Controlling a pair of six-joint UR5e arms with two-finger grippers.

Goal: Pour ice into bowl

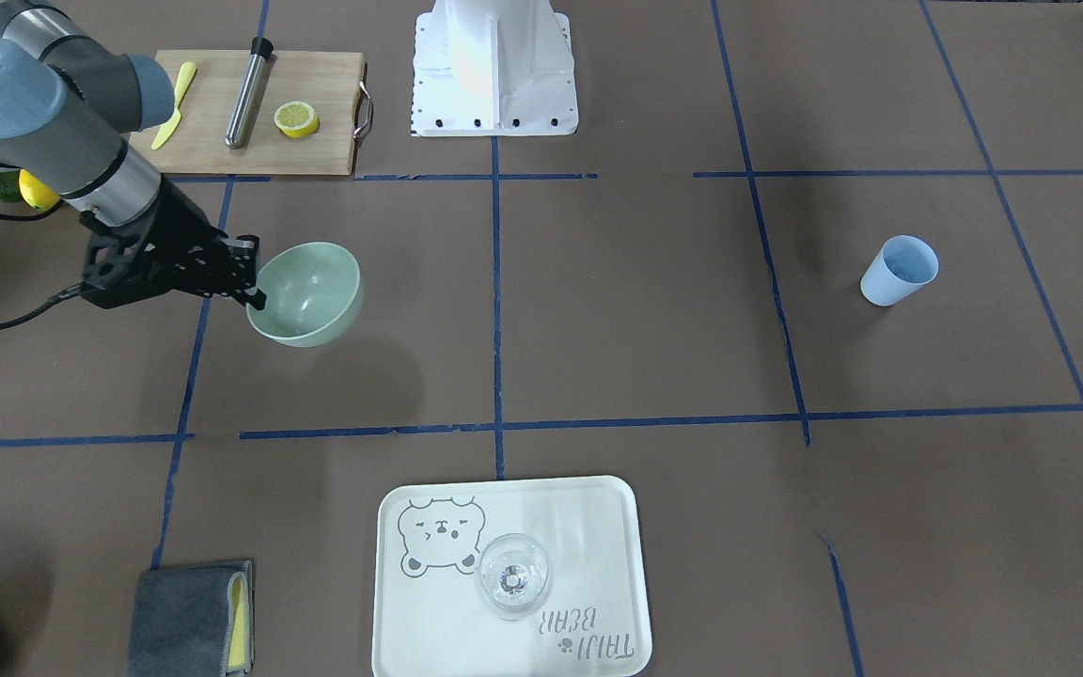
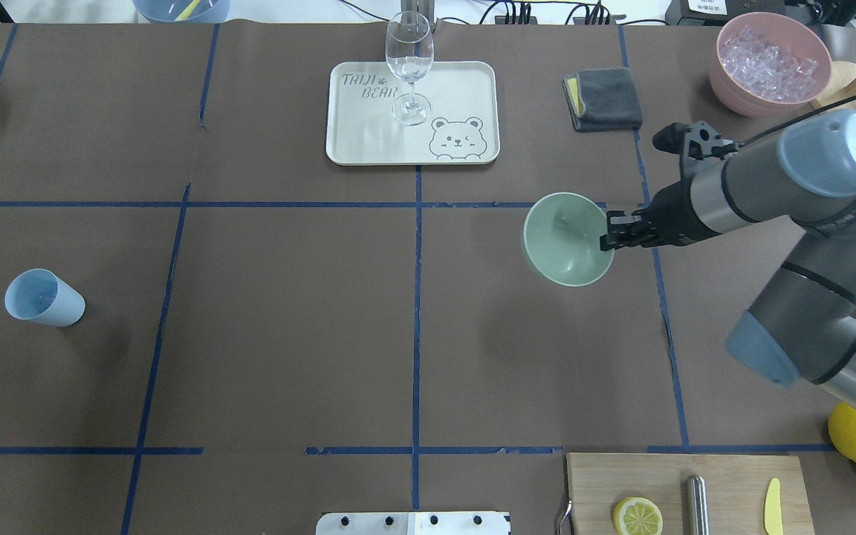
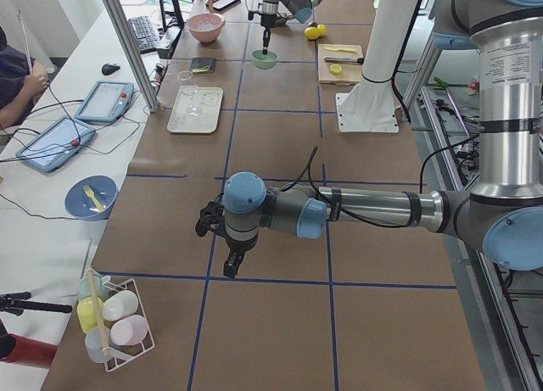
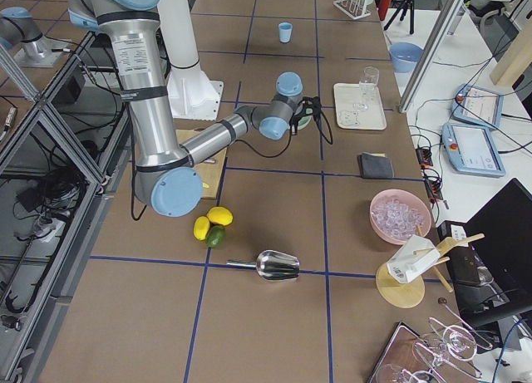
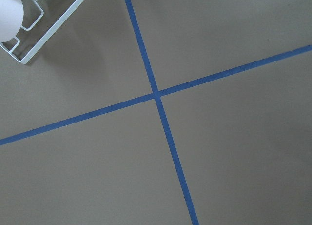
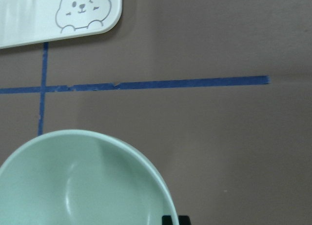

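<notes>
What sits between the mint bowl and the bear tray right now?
Nothing but bare brown table cover crossed by a blue tape line between the bowl and the tray; the right wrist view shows it.

The pale green bowl (image 6: 73, 186) fills the frame from 6 to 8 o'clock, its glossy inside showing. A black bit of the tool (image 6: 176, 220) sits against its rim at 6 o'clock. A tray (image 6: 29, 25) corner with a bear drawing (image 6: 83, 10) lies at 11 o'clock. Blue tape (image 6: 170, 83) crosses the brown surface (image 6: 234, 152) between tray and bowl.
</notes>
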